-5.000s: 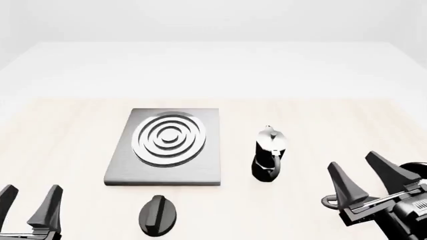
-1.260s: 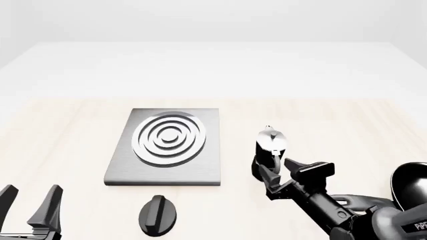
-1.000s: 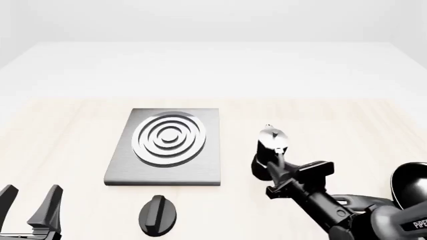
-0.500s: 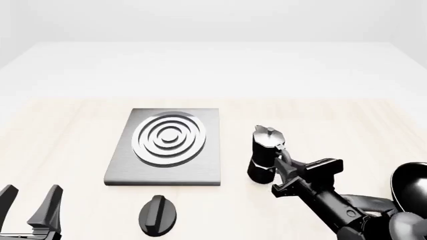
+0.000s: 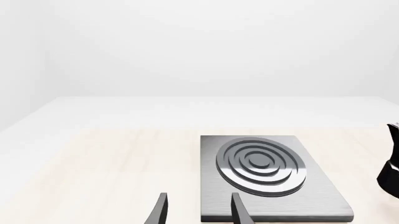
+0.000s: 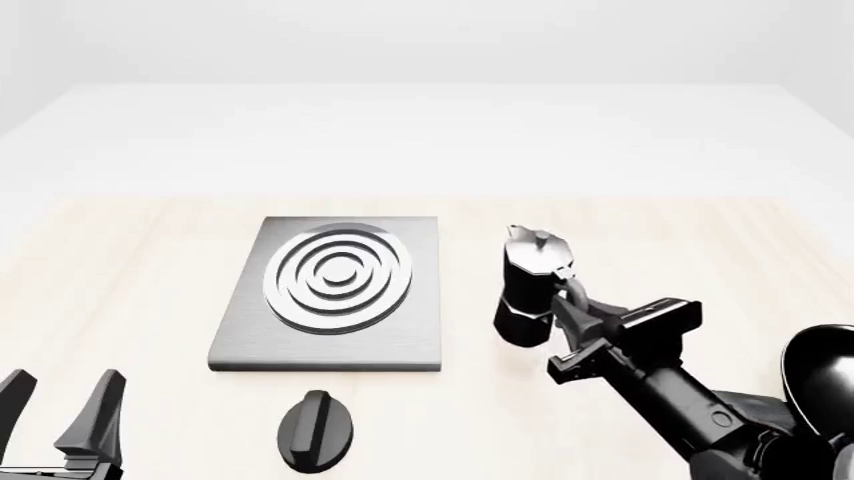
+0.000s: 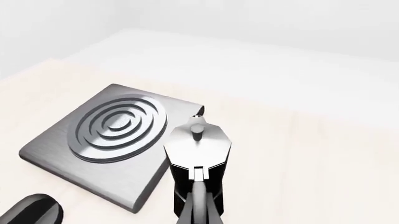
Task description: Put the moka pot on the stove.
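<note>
Pale wood table (image 6: 147, 270), square grey stove (image 6: 336, 293) flat on it, black oval knob (image 6: 316, 430) nearer the arms

**A pale tabletop in a white, featureless room**

We see a light, cream-coloured tabletop (image 6: 160, 290) with a faint wood grain, running the full width of the front view. Past its far edge we see a plain white floor (image 6: 427, 130) that meets an equally plain white wall (image 6: 427, 40). The light is soft and even, and the shadows we see are faint.
</note>
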